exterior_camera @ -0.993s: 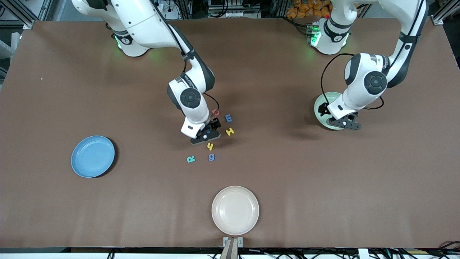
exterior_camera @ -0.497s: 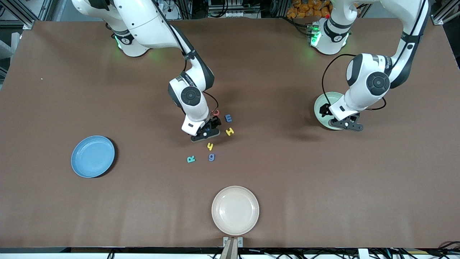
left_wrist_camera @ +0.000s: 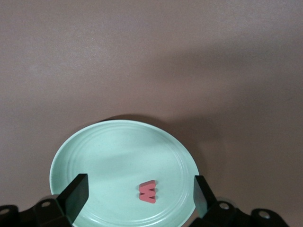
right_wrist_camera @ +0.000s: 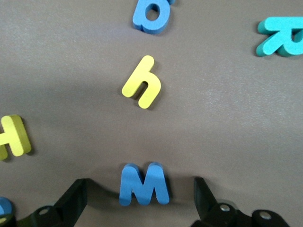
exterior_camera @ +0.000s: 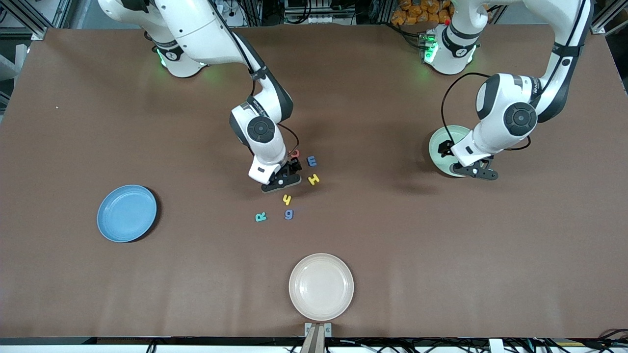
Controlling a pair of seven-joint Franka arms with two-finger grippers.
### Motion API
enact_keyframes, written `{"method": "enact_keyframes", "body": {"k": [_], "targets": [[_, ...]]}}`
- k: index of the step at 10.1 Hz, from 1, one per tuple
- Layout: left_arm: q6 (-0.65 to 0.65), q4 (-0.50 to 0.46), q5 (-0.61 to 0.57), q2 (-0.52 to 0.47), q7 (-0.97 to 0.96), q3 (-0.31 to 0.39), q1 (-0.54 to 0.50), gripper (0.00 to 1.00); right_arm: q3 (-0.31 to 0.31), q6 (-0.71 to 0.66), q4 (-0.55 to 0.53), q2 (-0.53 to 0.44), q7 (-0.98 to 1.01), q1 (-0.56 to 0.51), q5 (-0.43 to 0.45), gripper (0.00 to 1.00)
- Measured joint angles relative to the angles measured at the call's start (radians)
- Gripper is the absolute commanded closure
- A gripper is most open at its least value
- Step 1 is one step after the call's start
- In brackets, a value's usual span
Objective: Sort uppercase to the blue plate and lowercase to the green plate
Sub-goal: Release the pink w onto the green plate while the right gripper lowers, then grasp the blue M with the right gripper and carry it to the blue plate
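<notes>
R gripper (exterior_camera: 282,180) low over the letter cluster mid-table, beside yellow H (exterior_camera: 313,179), just above yellow h (exterior_camera: 287,199); teal R (exterior_camera: 261,216) & blue g (exterior_camera: 289,214) nearer cam. L gripper (exterior_camera: 473,169) over green plate (exterior_camera: 438,142). Blue plate (exterior_camera: 126,213) twd R arm's end, cream plate (exterior_camera: 321,286) nearest cam

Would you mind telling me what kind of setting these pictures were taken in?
Most likely a robotics lab: a brown-covered table with two arms mounted along one edge, aluminium framing and cables past it, and foam letters such as the teal R laid out for sorting.
</notes>
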State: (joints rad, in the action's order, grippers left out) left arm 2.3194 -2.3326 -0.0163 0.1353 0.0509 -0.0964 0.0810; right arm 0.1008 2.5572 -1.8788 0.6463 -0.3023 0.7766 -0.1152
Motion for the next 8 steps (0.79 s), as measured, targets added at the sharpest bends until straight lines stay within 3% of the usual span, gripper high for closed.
{"method": "enact_keyframes", "body": {"k": [1, 2, 8], "targets": [[-0.001, 0.000, 0.000, 0.000, 0.000, 0.000, 0.000, 0.03, 0.000, 0.000, 0.000, 0.000, 0.000, 0.000, 0.000, 0.95], [-0.002, 0.000, 0.000, 0.000, 0.000, 0.000, 0.000, 0.03, 0.001, 0.000, 0.001, -0.003, 0.000, 0.000, 0.000, 1.00], [-0.005, 0.000, 0.000, 0.000, -0.003, 0.000, 0.000, 0.02, 0.008, -0.018, 0.007, -0.022, 0.001, 0.000, 0.000, 1.00]]}}
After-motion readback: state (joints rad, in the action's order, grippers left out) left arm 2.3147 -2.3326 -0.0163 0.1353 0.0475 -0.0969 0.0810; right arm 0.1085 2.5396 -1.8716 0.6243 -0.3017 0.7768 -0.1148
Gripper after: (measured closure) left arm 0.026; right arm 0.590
